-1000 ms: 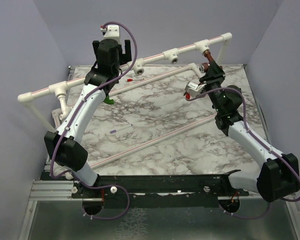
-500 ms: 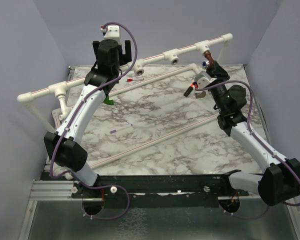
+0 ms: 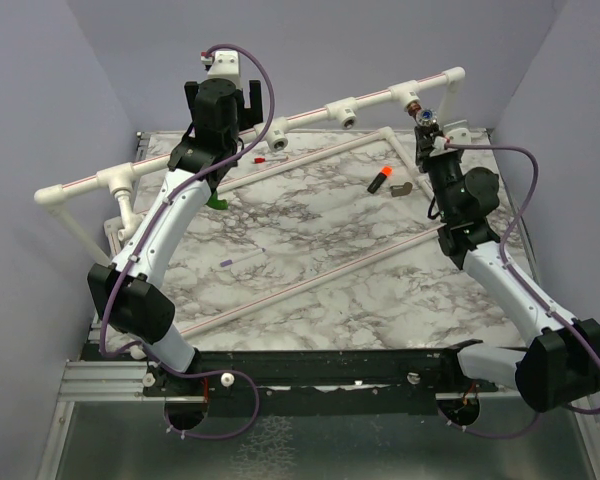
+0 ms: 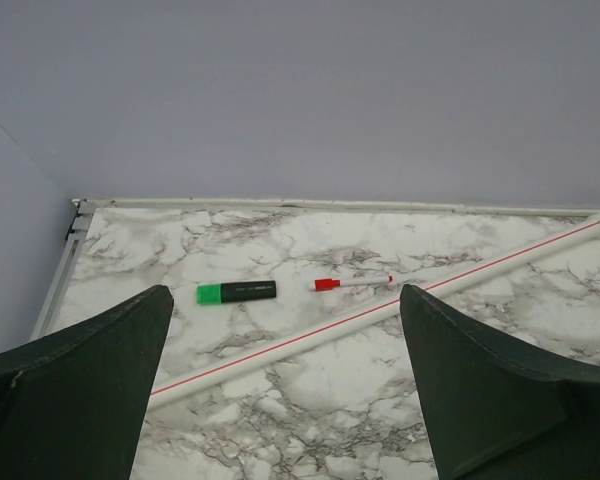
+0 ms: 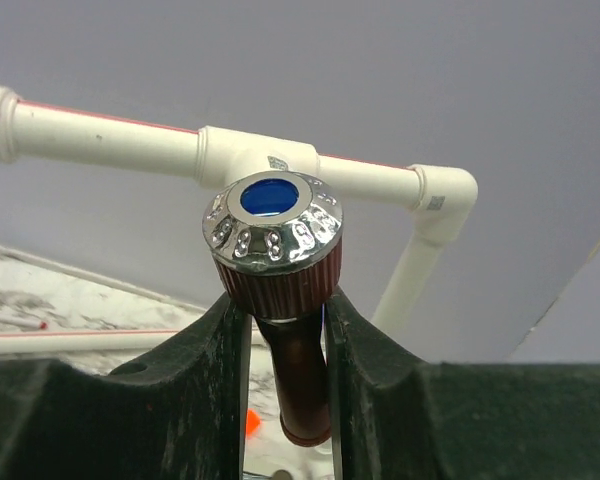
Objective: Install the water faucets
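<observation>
Right wrist view has the right pincer (image 5: 285, 305) clamped on the dark reddish-brown faucet (image 5: 272, 232), one finger on either side of the body just under its chrome knob. The blue disc faces the lens and the spout hangs down between the fingers. Straight behind it sits a tee (image 5: 258, 155) of the white pipe frame (image 5: 100, 128), so the step in hand looks like fitting this faucet into the rightmost tee. From overhead it sits right up against that fitting, raised above the marble surface (image 3: 310, 235). Whether the thread has caught I cannot tell, because the threaded end and the tee's socket are both hidden behind the knob and body. The next move, as I judge it, calls for keeping the thread square to the socket and turning with a firm hold, since a tilted start could cross-thread the plastic. The left pincer (image 4: 285, 300) is spread wide and holds nothing, looking out over a green marker (image 4: 237, 291) and a red-capped pen (image 4: 352, 284). A sliver of the green faucet (image 3: 217, 200) shows beside the left arm, mostly covered by it. The white one I cannot pick out in any view.
</observation>
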`<act>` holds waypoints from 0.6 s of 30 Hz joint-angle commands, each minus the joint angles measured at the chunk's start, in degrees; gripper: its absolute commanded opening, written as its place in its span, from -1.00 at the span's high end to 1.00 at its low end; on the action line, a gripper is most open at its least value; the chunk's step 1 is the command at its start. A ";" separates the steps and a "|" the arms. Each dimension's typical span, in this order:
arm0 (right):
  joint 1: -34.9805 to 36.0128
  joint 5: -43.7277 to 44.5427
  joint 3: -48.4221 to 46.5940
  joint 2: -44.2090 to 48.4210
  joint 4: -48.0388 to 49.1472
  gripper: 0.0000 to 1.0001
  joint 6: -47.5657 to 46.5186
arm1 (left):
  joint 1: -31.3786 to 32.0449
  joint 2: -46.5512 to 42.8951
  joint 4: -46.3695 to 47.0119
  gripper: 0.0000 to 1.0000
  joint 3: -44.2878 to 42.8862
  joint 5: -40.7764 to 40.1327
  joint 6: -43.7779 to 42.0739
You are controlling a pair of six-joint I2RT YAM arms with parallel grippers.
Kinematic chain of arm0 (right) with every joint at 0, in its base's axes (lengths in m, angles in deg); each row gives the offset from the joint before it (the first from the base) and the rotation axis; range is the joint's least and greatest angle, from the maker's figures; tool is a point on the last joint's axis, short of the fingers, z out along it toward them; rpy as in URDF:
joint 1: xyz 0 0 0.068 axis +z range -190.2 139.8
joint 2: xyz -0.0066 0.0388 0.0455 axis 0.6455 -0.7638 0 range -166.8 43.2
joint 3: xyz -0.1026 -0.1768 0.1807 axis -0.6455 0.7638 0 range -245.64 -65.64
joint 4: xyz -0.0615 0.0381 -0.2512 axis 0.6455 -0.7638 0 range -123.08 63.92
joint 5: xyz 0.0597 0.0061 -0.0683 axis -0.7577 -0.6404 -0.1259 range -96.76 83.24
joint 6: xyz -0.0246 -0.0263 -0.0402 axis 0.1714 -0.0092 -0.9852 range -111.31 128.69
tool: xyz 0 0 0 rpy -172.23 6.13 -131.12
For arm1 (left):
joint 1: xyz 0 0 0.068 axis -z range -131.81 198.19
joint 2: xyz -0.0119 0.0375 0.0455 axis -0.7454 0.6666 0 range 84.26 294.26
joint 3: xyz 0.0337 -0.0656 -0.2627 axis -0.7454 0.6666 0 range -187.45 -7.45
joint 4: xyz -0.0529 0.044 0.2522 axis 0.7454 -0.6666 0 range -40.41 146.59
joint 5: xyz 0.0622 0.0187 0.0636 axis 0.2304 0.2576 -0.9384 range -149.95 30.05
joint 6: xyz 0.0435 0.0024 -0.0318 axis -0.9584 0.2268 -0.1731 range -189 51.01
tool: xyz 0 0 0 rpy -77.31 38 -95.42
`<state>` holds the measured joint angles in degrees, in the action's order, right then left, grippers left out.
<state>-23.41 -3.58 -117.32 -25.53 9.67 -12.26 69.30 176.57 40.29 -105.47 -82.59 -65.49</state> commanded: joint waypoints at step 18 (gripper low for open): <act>0.91 9.30 0.55 -0.35 -7.76 0.99 68.14 | 1.20 0.24 -4.54 -0.92 1.36 0.70 -1.14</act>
<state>-24.26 5.21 -117.76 -25.35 8.27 28.85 69.30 176.57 40.55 -105.47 -82.98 -65.88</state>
